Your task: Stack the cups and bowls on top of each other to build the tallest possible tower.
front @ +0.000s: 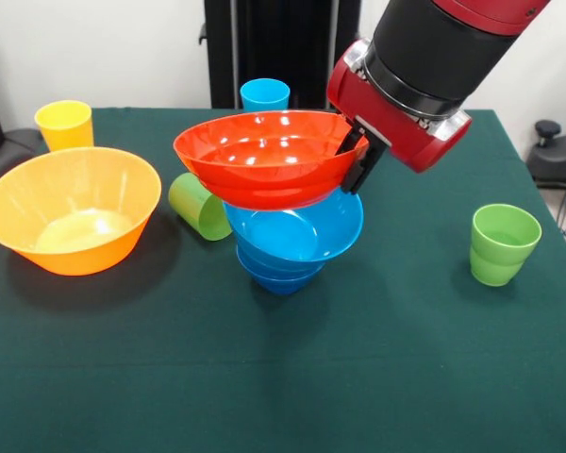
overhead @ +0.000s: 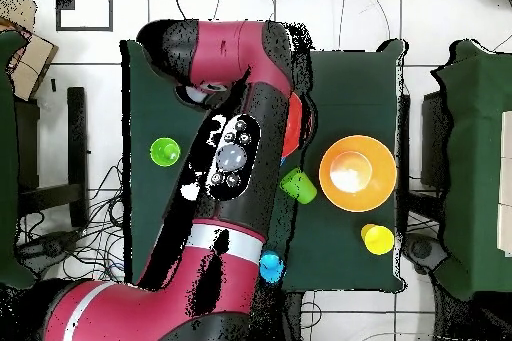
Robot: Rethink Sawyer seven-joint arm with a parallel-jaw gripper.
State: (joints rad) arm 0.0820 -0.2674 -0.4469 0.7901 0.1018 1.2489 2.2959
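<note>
Stacking is under way at the middle of the tabletop (front: 283,377), by my reading: the tool (front: 356,159) has its dark fingers pinched on the far right rim of the orange-red bowl (front: 264,156), one finger inside the rim and one outside, and holds it over the tower (front: 291,241) of nested blue bowls. Orange-red sits slightly left of the blue pile's centre, and I cannot tell whether its base touches the top blue bowl or hangs just clear of it.

Off to the left stands the big yellow-orange bowl (front: 71,208), upright and alone. A green cup (front: 198,206) lies on its side between that bowl and the tower, just beside the blue pile. Behind are a yellow cup (front: 64,125) at the far left and a light blue cup (front: 265,94), both upright. A second green cup (front: 503,243) stands well apart on the right (no purple cup shows from either side).

From above, the arm (overhead: 235,157) covers nearly all of the stack; only a sliver of orange-red rim peeks out.

Next, I judge, the bowl needs centring over the pile and settling down level before the grip lets go, since a tilted release could tip the narrow-footed blue bowls
</note>
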